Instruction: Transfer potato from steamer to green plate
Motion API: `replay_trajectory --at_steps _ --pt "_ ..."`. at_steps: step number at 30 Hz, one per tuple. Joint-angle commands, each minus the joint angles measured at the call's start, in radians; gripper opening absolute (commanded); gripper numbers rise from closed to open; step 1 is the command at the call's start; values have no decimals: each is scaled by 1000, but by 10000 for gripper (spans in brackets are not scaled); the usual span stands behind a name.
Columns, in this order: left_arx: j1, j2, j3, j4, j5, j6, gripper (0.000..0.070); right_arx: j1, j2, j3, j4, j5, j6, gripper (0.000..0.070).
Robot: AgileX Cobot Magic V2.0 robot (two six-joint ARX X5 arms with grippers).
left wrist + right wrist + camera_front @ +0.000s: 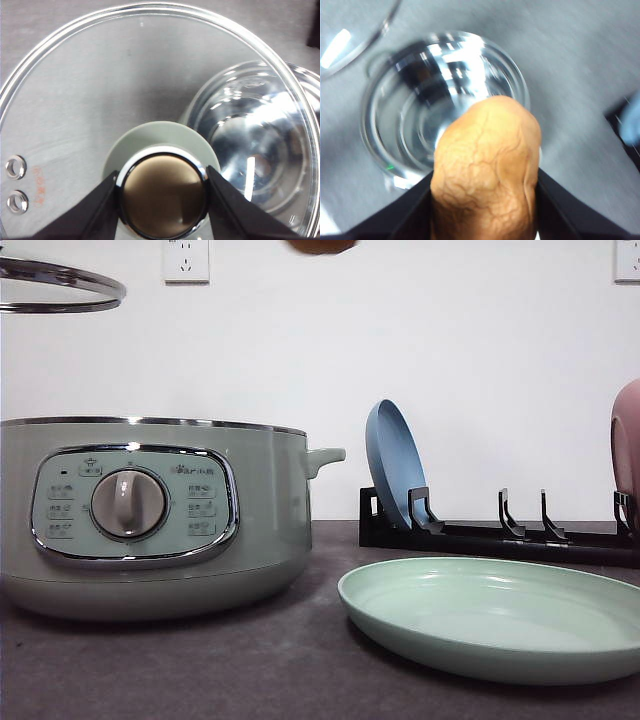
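Grey table, right gripper (485, 200) apparently clamping potato (487, 165)

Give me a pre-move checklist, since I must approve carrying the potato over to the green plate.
1. Right end effector shut on potato: ok.
2. Potato lifted out of the steamer: ok.
3. Glass lid held off the steamer by its knob in the left end effector: ok.
4. Green plate bare, ready: ok.
5. Blue plate parked in rack behind it: ok.
6. Grip firmness: cannot tell.
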Motion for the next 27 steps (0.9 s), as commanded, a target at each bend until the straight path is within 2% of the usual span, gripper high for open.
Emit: replay_trajectory --at_steps 1,9,18,24,27 --pt "-14 1 30 41 5 5 0 -3 -21 -44 6 0 -17 119" --pt "-86 1 30 41 5 5 0 -72 -300 -506 199 -2 0 119" --pt "-153 1 30 41 6 5 0 -101 -512 -919 448 1 209 119" --pt "-171 1 30 41 6 5 0 -101 -519 -1139 618 10 304 119" --pt "-177 1 30 41 6 5 0 -101 -511 -1234 727 42 346 119"
